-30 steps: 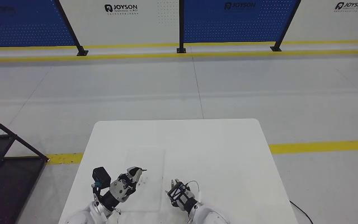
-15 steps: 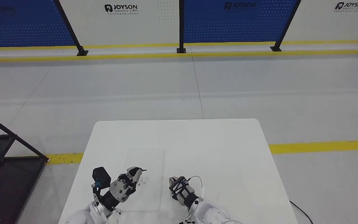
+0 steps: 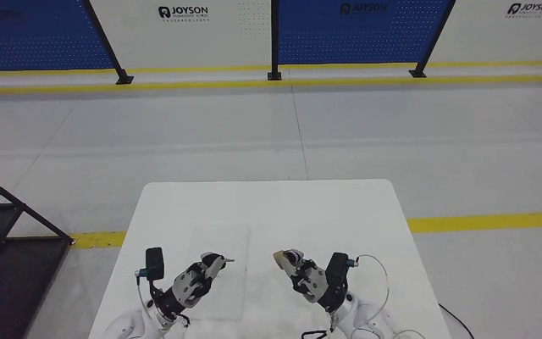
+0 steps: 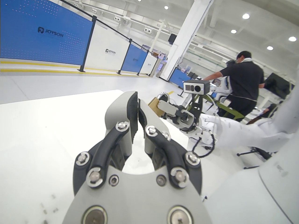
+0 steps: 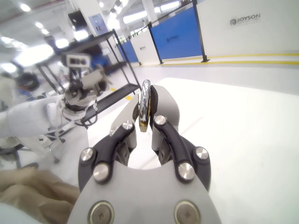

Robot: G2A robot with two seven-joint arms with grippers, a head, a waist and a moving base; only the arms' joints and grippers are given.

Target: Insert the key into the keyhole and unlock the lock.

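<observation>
Currently, right end effector [image 5: 147,97]: clamped on the lock [image 5: 143,110], pads on its flat brass faces, shackle pointing upward.
Left end effector [image 4: 137,111]: fingers pressed together; in the top view a thin sliver, seemingly the key [image 3: 223,258], pokes out from the tips.
Gap: both are raised over the near edge of the worktop [image 3: 339,212], tips turned toward each other but apart.
Keyhole: too small to make out; probably on the brass end opposite the shackle.
Doing it well: line the blade up with the keyhole axis first, then advance straight and slowly; twist only once it is fully seated.
Risk: a thin key may pivot in the pads if it meets the brass off-centre.
</observation>
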